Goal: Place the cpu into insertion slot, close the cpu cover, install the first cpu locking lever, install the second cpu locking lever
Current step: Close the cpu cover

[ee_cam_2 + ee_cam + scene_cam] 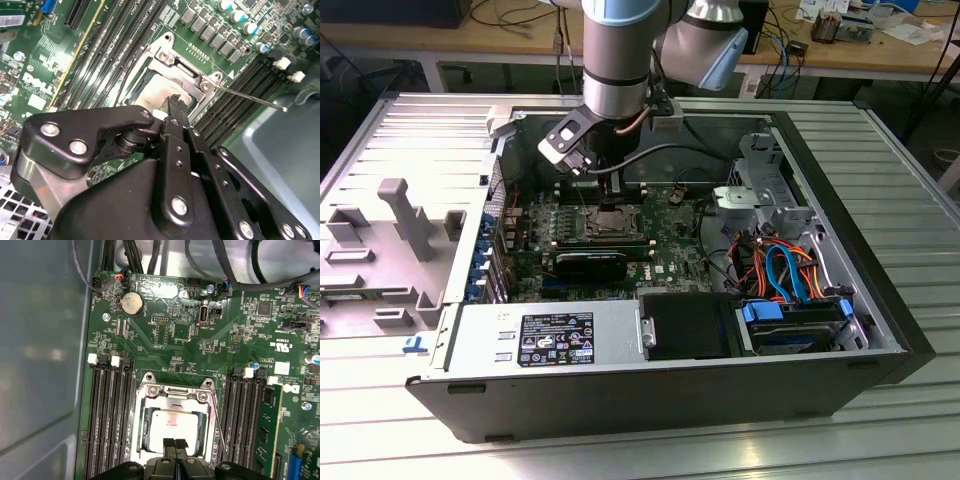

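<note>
**Over the socket: gripper shut, cover down, lever loose**

Inside the open computer case (650, 400) lying on the worktop (910, 180), the arm hangs above the green motherboard (165, 340). The gripper (175, 443) has its fingers pressed together with nothing between them. Both wrist views put its joined tip low over the near edge of the socket.

The cpu (172, 426) sits in the insertion slot (147, 432), its dull silver top square to the dark recess. The cpu cover (175, 395) looks laid down around it, with the chip showing through the central opening. Whether the frame is fully flat I cannot tell.

One locking lever (250, 97) is a thin wire that juts free from the socket's corner toward the memory slots (240, 95). It is not hooked.

I judge the step in hand to be pressing the cover home with the closed fingertips.

- **Where to press:** the load belongs on the metal frame, not on the chip's bare top, since a push there could rock it on its contacts.
- **How to press:** travel should be straight down and slow. A slanted push could slide the tip off the narrow rim onto the board.
- **What to avoid:** the tip should stay apart from the loose wire, which would spring or snag if caught.
</note>
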You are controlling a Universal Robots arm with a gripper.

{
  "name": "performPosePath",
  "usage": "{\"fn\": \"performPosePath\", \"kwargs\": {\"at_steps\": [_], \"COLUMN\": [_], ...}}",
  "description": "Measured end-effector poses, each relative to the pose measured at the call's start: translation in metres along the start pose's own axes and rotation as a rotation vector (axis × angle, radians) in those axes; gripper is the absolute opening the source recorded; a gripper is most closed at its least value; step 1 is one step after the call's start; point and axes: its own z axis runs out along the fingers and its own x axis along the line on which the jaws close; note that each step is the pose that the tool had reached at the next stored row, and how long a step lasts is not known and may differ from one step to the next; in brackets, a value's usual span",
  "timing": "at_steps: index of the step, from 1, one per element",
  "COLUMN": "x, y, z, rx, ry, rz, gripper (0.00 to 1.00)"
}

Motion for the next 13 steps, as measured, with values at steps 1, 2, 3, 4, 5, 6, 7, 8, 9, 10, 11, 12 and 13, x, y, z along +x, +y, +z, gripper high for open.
{"fn": "performPosePath", "kwargs": {"at_steps": [1, 2, 3, 4, 5, 6, 7, 8, 9, 10, 11, 12, 13], "x": [0.0000, 0.0000, 0.0000, 0.0001, 0.0001, 0.0001, 0.0001, 0.0002, 0.0002, 0.0002, 0.0001, 0.0001, 0.0001], "y": [-0.0001, -0.0002, -0.0002, -0.0003, -0.0004, -0.0005, -0.0005, -0.0005, -0.0005, -0.0005, -0.0005, -0.0005, -0.0005], "z": [-0.0029, -0.0043, -0.0053, -0.0067, -0.0090, -0.0111, -0.0124, -0.0127, -0.0127, -0.0127, -0.0128, -0.0128, -0.0128], "rx": [0.0001, 0.0000, 0.0000, 0.0000, 0.0000, 0.0000, 0.0000, -0.0002, -0.0002, -0.0001, -0.0001, 0.0000, 0.0000], "ry": [0.0000, 0.0000, 0.0001, 0.0002, 0.0002, 0.0004, 0.0005, 0.0008, 0.0009, 0.0008, 0.0006, 0.0007, 0.0007], "rz": [0.000, 0.000, 0.000, 0.000, 0.000, 0.000, 0.000, 0.000, 0.000, 0.000, 0.000, 0.000, 0.000], "gripper": [0.11, 0.11, 0.11, 0.11, 0.11, 0.11, 0.11, 0.11, 0.11, 0.11, 0.11, 0.11, 0.11]}}
